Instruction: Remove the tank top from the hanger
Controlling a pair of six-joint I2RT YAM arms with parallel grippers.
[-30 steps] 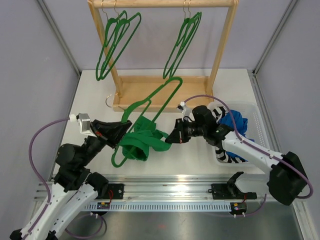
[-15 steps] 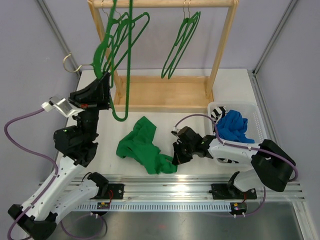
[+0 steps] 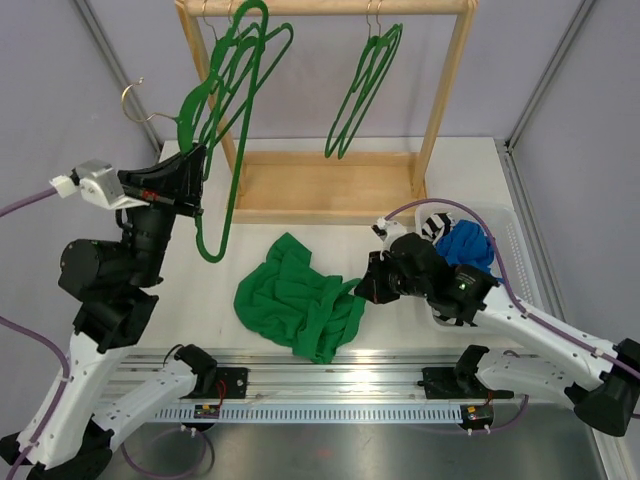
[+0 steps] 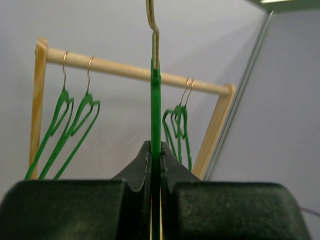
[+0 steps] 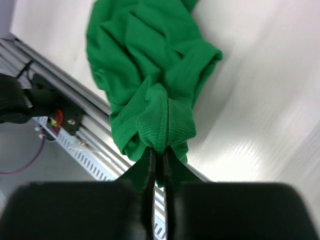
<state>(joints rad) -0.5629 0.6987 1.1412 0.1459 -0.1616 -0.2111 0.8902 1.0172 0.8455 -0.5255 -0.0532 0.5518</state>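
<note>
Top external view shows the white tabletop (image 3: 340, 235) with the wooden rack (image 3: 320, 185) at its far side. The green tank top (image 3: 295, 300) lies crumpled on the tabletop near the front edge, apart from the hanger, so I judge the removal itself as done.

The green hanger (image 4: 155, 115) is up in the air on the left, close to the other hangers on the rack. The left tool (image 4: 155, 150) is pressed together on its thin neck. The right tool (image 5: 159, 152) is pinching a thick fold of the tank top at the hem.

Two risks appear to me. The cloth is just beside the metal rail at the front. If the right tool pulls it nearer, a part may drop over the edge or catch there. The hanger is slim and held at one place only, so it may turn in the grip. A swing toward the rack could hook it into the hanging ones.
</note>
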